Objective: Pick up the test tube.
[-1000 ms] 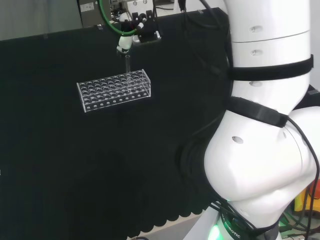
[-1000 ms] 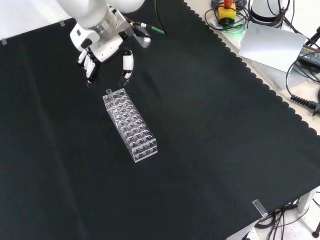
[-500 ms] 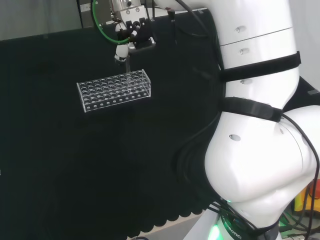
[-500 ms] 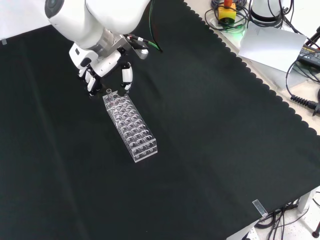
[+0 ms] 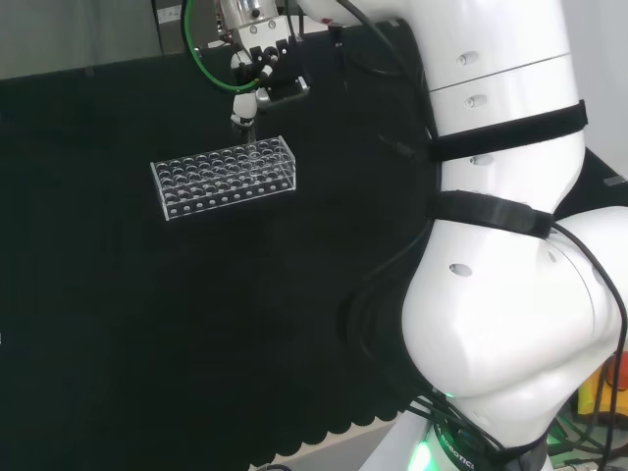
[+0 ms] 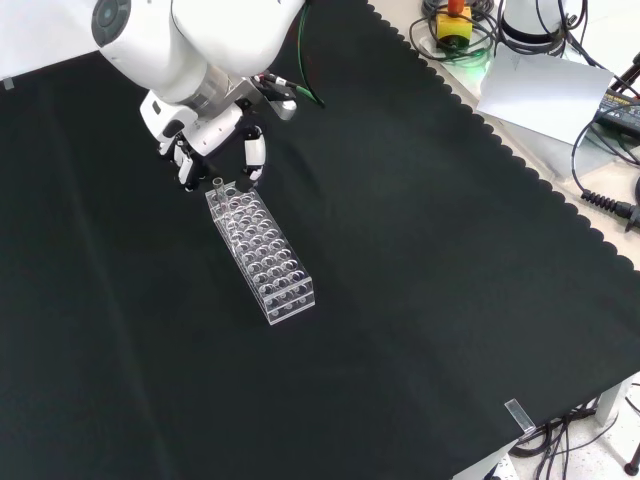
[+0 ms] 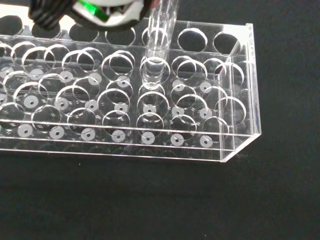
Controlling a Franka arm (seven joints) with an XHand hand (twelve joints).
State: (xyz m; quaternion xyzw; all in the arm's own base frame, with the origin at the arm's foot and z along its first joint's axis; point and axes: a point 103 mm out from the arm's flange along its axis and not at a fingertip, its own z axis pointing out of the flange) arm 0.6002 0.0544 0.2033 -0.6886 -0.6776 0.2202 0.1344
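Hand [image 6: 205,140] is positioned directly over the far end of the test tube rack [image 6: 262,250] in the front view, fingers [image 6: 186,167] pointing down on one side and thumb [image 6: 254,150] on the other, with a gap between them. Nothing is held; the fingers look relaxed and apart, not closed on anything.

Test tube [image 7: 159,42], clear glass, stands upright in a hole of the rack. In the wrist view its lower part sits in a hole in the second row from the rack's end wall region, near one short end, and its upper part rises out of frame. In the front view its open rim [image 6: 217,183] shows at the rack's top end, just below the gap between fingers and thumb. In the head view the tube [image 5: 249,132] rises from the rack's far right corner, its top close under the hand [image 5: 245,98]. Whether any fingertip touches the glass cannot be determined.

Rack is clear plastic, many holes in rows, otherwise apparently unoccupied. It rests on the black cloth of the bench [image 6: 420,280], well apart from the bench edge.

Assessment: the step in hand is the approach and alignment for the grasp; the pick itself is not yet made. Next move calls for lowering so fingers and thumb straddle the tube's exposed upper part, closing on it, then lifting straight up along the tube's axis so it clears the hole without tipping the rack.
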